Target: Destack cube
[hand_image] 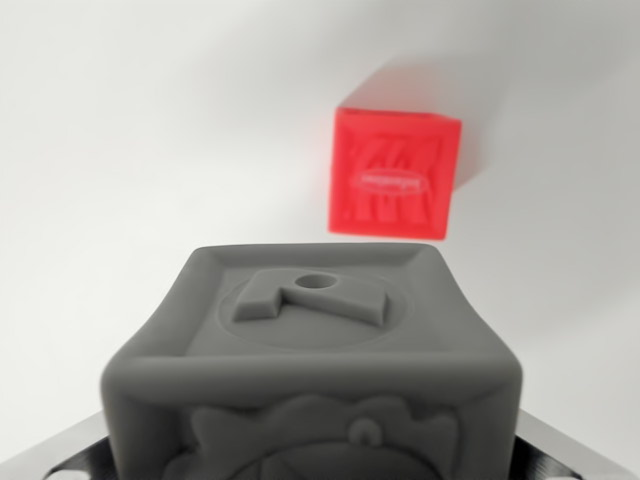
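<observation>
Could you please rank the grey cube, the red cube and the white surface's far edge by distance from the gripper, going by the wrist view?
1. grey cube: right at the gripper, bottom centre, filling the foreground.
2. red cube: beyond it, toward the wrist view's right, resting on the white surface.
3. The surface's far edge: past the red cube, out of view beyond the top of the picture.
</observation>
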Robot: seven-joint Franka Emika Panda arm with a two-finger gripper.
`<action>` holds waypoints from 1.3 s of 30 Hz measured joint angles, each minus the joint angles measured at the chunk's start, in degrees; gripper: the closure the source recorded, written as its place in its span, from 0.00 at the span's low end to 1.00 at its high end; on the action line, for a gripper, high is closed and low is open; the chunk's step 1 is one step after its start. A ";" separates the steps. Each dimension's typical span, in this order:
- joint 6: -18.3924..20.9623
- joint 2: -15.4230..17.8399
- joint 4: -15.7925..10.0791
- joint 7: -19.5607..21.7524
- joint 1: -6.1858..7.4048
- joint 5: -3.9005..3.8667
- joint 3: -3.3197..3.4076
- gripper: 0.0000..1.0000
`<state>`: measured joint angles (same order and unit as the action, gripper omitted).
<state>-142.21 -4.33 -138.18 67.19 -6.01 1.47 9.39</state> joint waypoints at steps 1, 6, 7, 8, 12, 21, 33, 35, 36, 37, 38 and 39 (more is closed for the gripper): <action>-0.11 0.00 -0.10 0.16 0.14 -0.01 -0.07 1.00; -0.61 0.01 -0.59 0.86 0.77 -0.03 -0.36 1.00; -0.72 0.01 -0.72 1.03 0.92 -0.03 -0.44 1.00; -0.83 0.01 -0.84 1.19 1.06 -0.04 -0.51 1.00; -1.33 0.01 -1.30 1.86 1.71 -0.05 -0.79 1.00; -2.26 0.00 -2.13 3.28 2.90 -0.07 -1.43 1.00; -3.49 -0.30 -3.07 5.24 4.63 -0.09 -2.34 1.00; -3.68 -0.36 -3.16 5.52 4.88 -0.09 -2.45 1.00; -3.81 -0.41 -3.23 5.71 5.07 -0.10 -2.53 1.00; -3.94 -0.45 -3.30 5.88 5.23 -0.10 -2.61 1.00; -4.05 -0.49 -3.38 6.06 5.38 -0.10 -2.70 1.00; -4.11 -0.52 -3.42 6.14 5.46 -0.10 -2.75 1.00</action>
<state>-146.32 -4.85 -141.60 73.33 -0.55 1.38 6.64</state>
